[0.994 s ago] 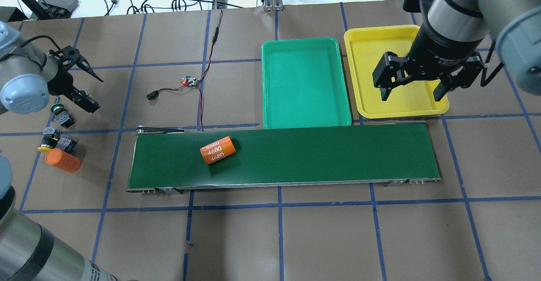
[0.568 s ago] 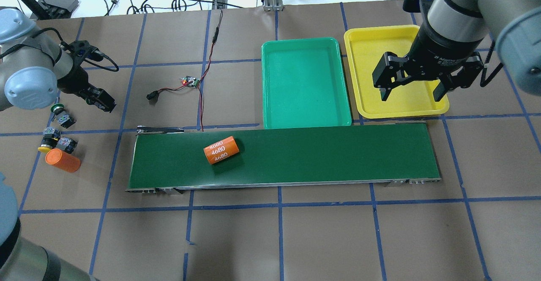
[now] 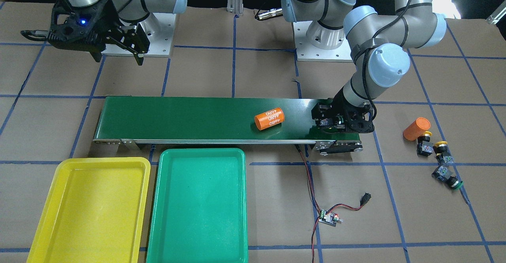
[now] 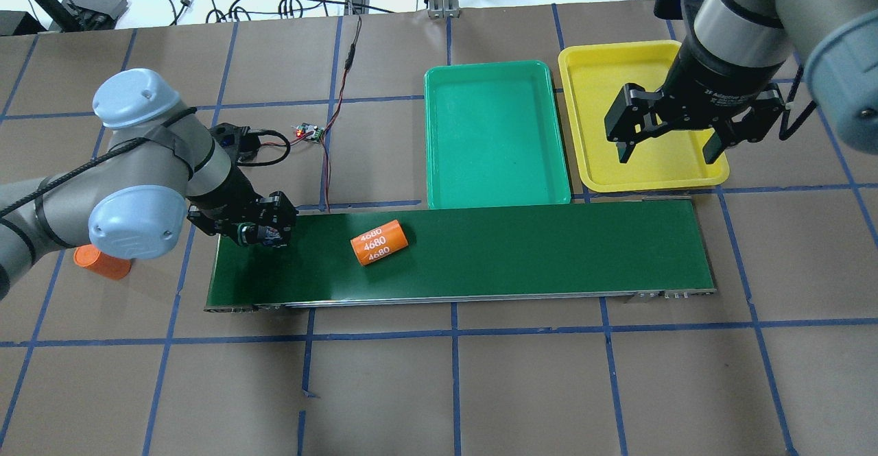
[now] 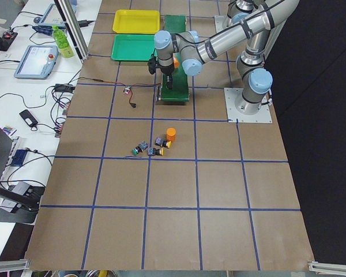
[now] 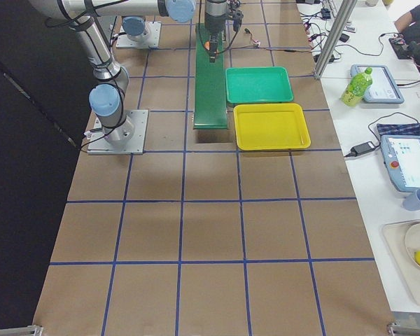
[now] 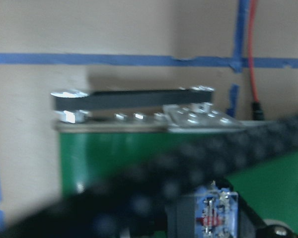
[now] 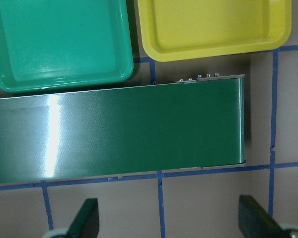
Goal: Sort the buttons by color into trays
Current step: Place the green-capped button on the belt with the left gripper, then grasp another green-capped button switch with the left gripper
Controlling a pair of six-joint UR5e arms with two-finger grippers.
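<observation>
Left gripper [image 4: 264,232] now over conveyor [image 4: 514,250], releasing button [image 7: 216,215]

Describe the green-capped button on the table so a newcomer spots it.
Off the conveyor belt, at the end by the left arm, an orange cylinder sits with three buttons beside it. The green-capped button lies farthest from the cylinder; the other two caps are yellow.

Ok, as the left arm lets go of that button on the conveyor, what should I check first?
1. Left end effector letting go of a button: ok.
2. It is over the end of the conveyor belt: ok.
3. Orange cylinder lies apart from it on the belt: ok.
4. Right end effector open: ok.
5. Green tray and yellow tray empty: ok.
6. That button's cap colour: cannot tell.
</observation>
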